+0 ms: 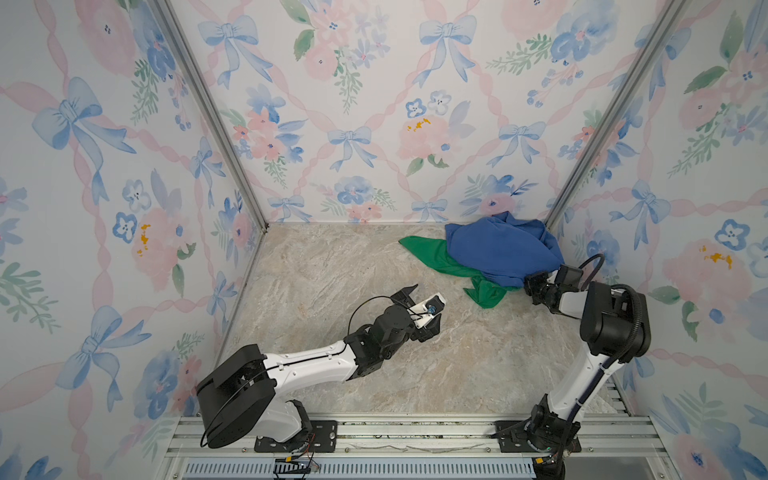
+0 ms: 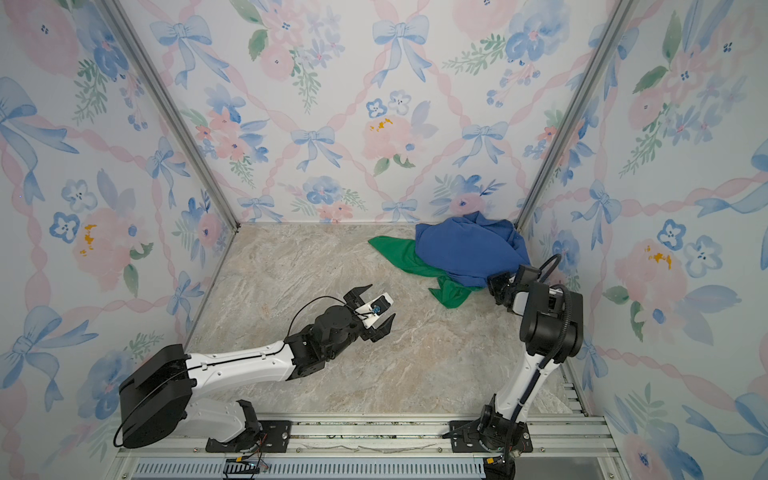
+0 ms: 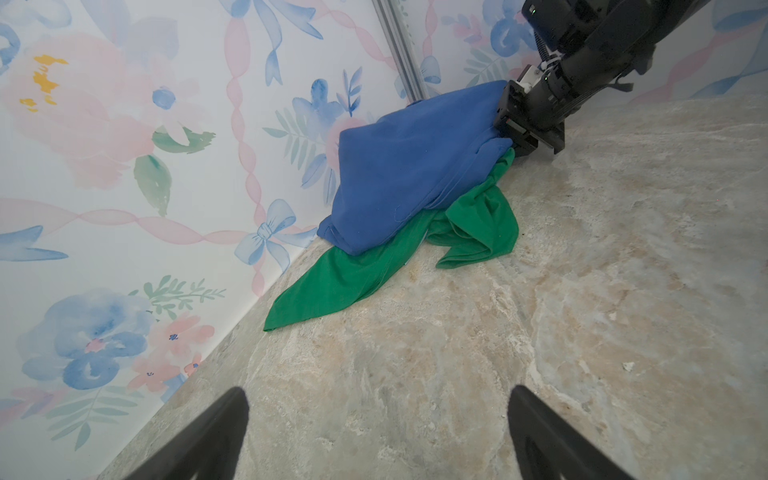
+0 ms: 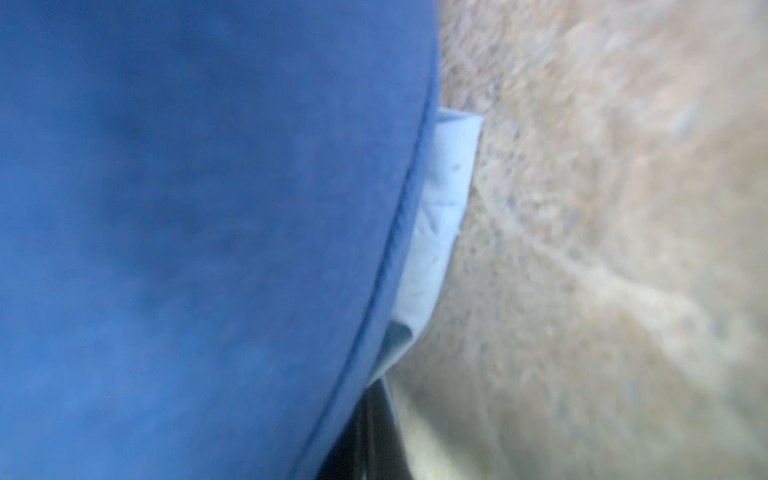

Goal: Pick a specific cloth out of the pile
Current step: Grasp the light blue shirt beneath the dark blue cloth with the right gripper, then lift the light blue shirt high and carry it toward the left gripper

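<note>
Here the pile [image 1: 498, 253] sits in the far right corner. The cloth [image 4: 440, 216] shows only as a pale strip under the blue cloth [image 3: 407, 166] at the pile's near edge, pinched in the right gripper [image 3: 514, 144]. The left gripper [image 1: 424, 309] hangs well left, jaws wide.

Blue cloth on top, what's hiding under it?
A green cloth sticks out from under the blue cloth, and a pale blue strip peeks out at its edge. The rest of both is covered.
</note>
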Tool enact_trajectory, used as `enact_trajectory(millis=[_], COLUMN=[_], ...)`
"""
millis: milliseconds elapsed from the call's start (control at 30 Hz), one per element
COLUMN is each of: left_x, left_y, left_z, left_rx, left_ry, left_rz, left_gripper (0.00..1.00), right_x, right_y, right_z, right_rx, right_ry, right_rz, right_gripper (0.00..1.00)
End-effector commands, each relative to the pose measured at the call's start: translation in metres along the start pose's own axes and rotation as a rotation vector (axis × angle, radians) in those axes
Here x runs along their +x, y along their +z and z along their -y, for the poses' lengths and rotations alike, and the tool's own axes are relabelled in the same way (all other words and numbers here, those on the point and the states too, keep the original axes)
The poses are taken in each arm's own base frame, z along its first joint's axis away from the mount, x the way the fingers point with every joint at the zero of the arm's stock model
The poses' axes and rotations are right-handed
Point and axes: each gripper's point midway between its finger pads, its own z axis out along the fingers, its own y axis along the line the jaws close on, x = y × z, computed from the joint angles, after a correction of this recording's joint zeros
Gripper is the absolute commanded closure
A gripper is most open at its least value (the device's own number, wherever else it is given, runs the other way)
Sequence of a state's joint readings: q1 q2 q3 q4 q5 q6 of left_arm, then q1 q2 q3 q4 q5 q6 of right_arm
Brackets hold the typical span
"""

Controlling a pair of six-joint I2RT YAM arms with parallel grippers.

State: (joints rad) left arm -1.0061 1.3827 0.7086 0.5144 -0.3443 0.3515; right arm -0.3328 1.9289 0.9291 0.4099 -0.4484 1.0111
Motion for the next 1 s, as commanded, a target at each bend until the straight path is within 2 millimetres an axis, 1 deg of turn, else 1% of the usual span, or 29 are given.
enact_trajectory(millis=[0,67,167,200,333,400,433,500,533,633,700,767,833,867,933,967], left_x=[-0.007,-0.007,-0.007,-0.007,-0.006,-0.008,-0.008,-0.011,-0.011,-0.012,-0.012,-0.011,-0.010,-0.009,-0.008,-0.006], left_y=[-0.001,0.001,0.003,0.003,0.004,0.004,0.003,0.002,0.002,-0.001,-0.004,-0.007,-0.011,-0.012,-0.016,-0.018], left_z=[-0.003,-0.001,0.001,0.002,0.004,0.003,0.002,0.000,-0.001,-0.005,-0.007,-0.008,-0.013,-0.016,-0.030,-0.040], left_rx=[-0.010,-0.004,0.006,0.009,0.017,0.017,0.014,0.006,-0.001,-0.016,-0.021,-0.027,-0.045,-0.063,-0.126,-0.168], left_ry=[-0.016,-0.010,-0.011,-0.012,-0.024,-0.036,-0.042,-0.049,-0.051,-0.056,-0.056,-0.057,-0.061,-0.065,-0.092,-0.118], left_rz=[0.016,0.016,0.016,0.016,0.015,0.020,0.022,0.029,0.029,0.034,0.037,0.038,0.040,0.037,0.030,0.023], left_gripper=[0.02,0.02,0.02,0.02,0.02,0.02,0.02,0.02,0.02,0.02,0.02,0.02,0.02,0.02,0.02,0.02], right_x=[0.006,0.000,-0.018,-0.028,-0.065,-0.079,-0.083,-0.087,-0.087,-0.082,-0.080,-0.071,-0.052,-0.036,0.002,0.026], right_y=[-0.029,-0.047,-0.085,-0.101,-0.151,-0.168,-0.173,-0.188,-0.192,-0.212,-0.218,-0.221,-0.223,-0.226,-0.236,-0.246], right_z=[-0.052,-0.081,-0.141,-0.169,-0.256,-0.298,-0.316,-0.357,-0.371,-0.418,-0.440,-0.459,-0.478,-0.491,-0.519,-0.535], right_rx=[-0.061,-0.081,-0.125,-0.156,-0.250,-0.308,-0.335,-0.393,-0.403,-0.466,-0.534,-0.622,-0.710,-0.770,-0.918,-1.009], right_ry=[-0.104,-0.155,-0.240,-0.269,-0.322,-0.333,-0.334,-0.356,-0.372,-0.415,-0.393,-0.369,-0.363,-0.376,-0.420,-0.443], right_rz=[0.004,0.021,0.085,0.119,0.206,0.219,0.219,0.225,0.224,0.240,0.241,0.219,0.176,0.145,0.067,0.017], right_gripper=[1.00,1.00,1.00,1.00,1.00,1.00,1.00,1.00,1.00,1.00,1.00,1.00,1.00,1.00,1.00,1.00])
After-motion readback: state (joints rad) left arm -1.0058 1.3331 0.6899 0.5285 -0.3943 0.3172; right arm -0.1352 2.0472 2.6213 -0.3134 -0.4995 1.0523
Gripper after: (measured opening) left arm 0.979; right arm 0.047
